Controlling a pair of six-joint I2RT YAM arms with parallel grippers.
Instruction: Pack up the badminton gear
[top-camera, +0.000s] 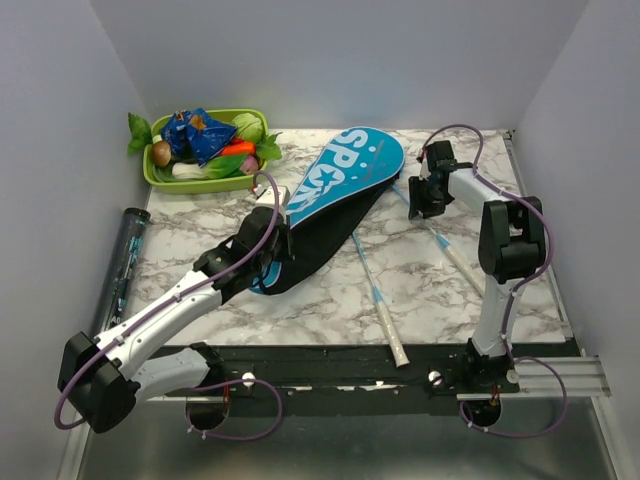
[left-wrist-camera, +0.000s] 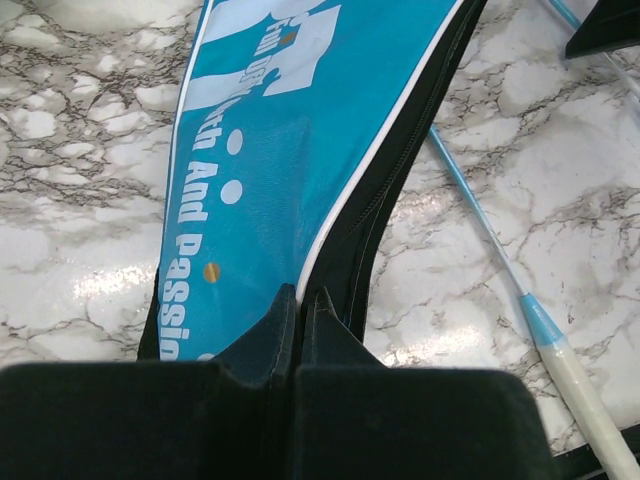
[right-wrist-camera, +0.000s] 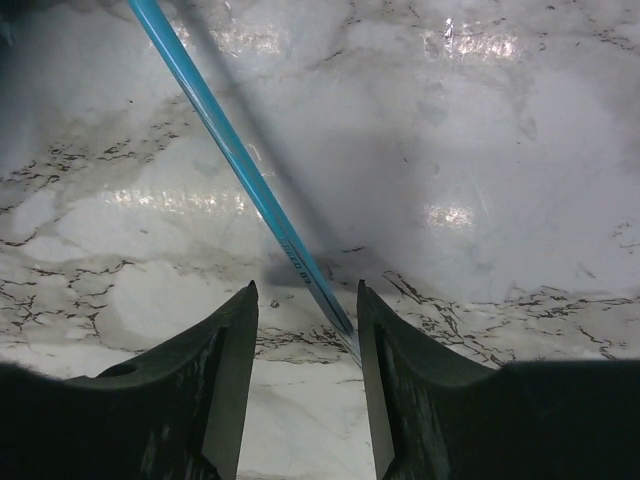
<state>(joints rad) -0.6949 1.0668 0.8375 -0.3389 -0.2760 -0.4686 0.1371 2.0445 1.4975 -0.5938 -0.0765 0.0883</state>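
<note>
Blue SPORT cover (top-camera: 345, 175) lies mid-table, two light-blue rackets (top-camera: 377, 295) (top-camera: 452, 253) at its right, dark tube (top-camera: 125, 255) far left.

Top external view: illumination is even and diffuse from above. The marble table (top-camera: 330, 290) carries only faint, soft-edged shadows, and focus is sharp across the frame. Left wrist view: bright, with white glare patches on the table. Lettering on the cover (left-wrist-camera: 260, 150) is crisp, while the left gripper (left-wrist-camera: 298, 297) at the bottom edge renders near-black and slightly soft. Right wrist view: dimmer, with a cool cast. Glare spots mark the table, a broad shadow crosses the centre, the racket shaft (right-wrist-camera: 240, 165) casts a soft shadow to its right, and the right gripper (right-wrist-camera: 306, 290) renders dark.
</note>
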